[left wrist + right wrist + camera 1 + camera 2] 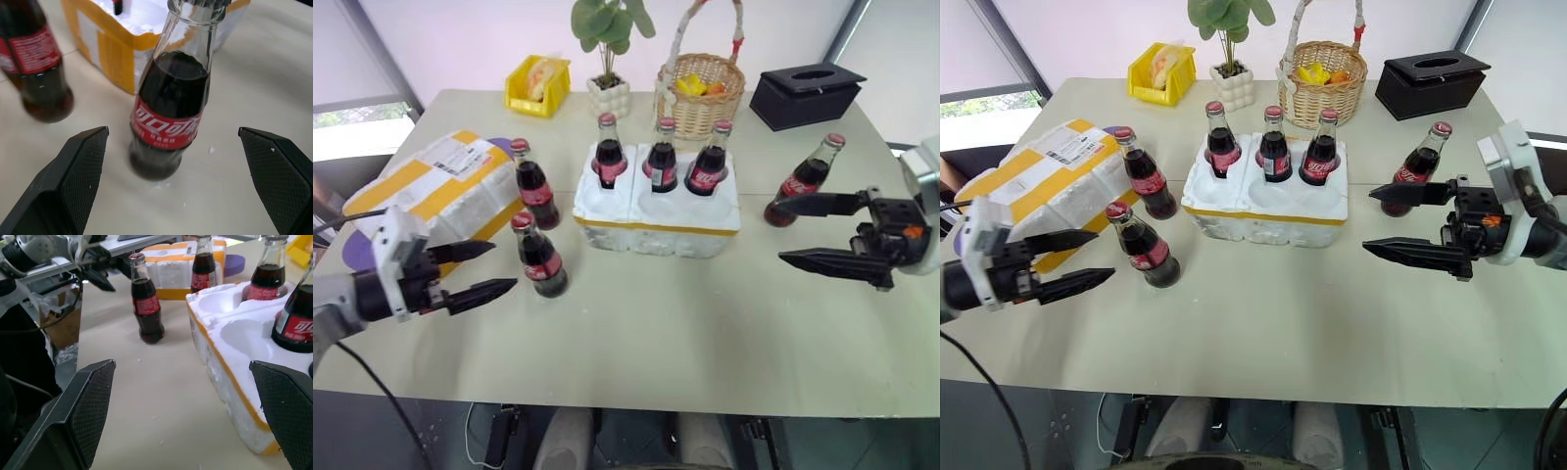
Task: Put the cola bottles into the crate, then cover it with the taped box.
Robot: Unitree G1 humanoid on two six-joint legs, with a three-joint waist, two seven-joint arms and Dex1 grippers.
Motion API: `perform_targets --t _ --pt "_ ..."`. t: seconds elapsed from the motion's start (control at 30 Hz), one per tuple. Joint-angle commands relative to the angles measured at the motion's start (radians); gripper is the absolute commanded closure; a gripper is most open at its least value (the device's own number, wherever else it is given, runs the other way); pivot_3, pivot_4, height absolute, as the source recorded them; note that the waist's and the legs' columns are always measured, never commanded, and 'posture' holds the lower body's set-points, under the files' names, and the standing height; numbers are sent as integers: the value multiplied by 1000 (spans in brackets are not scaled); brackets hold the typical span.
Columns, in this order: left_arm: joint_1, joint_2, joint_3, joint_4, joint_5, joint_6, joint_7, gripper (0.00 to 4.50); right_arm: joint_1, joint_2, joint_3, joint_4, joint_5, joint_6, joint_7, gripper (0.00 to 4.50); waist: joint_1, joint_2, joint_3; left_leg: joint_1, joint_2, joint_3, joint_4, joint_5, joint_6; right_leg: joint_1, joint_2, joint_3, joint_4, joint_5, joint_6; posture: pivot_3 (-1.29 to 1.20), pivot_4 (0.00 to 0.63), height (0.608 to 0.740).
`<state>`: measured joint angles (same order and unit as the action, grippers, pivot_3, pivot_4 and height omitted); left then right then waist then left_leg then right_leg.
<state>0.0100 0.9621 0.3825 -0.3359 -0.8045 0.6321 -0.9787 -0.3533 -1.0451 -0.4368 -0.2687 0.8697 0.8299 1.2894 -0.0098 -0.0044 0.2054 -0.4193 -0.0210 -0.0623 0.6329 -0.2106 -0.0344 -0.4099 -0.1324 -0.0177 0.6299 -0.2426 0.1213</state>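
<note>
The near bottle (540, 257) stands upright on the table (705, 333), just ahead of the left gripper (480, 269), whose spread fingers frame it without touching. A second bottle (532, 186) stands behind it beside the taped box (431, 186). The crate (656, 211) holds three bottles in its back row; the front holes are empty. The right gripper (813, 233) hangs open beside a sixth bottle (803, 181).

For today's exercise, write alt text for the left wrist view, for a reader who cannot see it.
A cola bottle stands upright on the table between the open left gripper fingers, untouched. Behind it are a second bottle and the crate.
</note>
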Motion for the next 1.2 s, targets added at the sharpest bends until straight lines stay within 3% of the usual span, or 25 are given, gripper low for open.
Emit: perform_targets --t 0.03,0.23,0.7,0.87,1.2 --pt "-55 -28 -58 23 63 -46 11 50 -28 -4 -6 -10 31 -4 -25 0 -1 0 0 0 0 1 0 0 0 0 0 0 0 0 0 0 150 740" --pt "-102 -81 -148 62 162 -114 9 50 -41 1 -6 -21 65 7 -64 0 -1 0 0 1 0 2 0 0 0 0 0 2 0 0 0 0 150 740" --pt "-256 -232 -264 144 240 -129 44 50 -24 3 -12 -58 128 19 -132 0 -1 -2 0 1 0 2 0 0 0 1 1 2 0 3 4 0 150 740" --pt "-256 -239 -257 121 218 -107 29 1742 -17 0 -17 -67 144 21 -152 0 -1 -2 0 1 0 2 1 0 0 1 1 3 0 2 4 0 150 740" --pt "-279 -133 -177 41 119 17 -9 1752 -8 4 -20 -74 160 17 -184 0 -2 -3 0 1 0 2 0 0 0 0 1 3 0 2 3 0 150 740"
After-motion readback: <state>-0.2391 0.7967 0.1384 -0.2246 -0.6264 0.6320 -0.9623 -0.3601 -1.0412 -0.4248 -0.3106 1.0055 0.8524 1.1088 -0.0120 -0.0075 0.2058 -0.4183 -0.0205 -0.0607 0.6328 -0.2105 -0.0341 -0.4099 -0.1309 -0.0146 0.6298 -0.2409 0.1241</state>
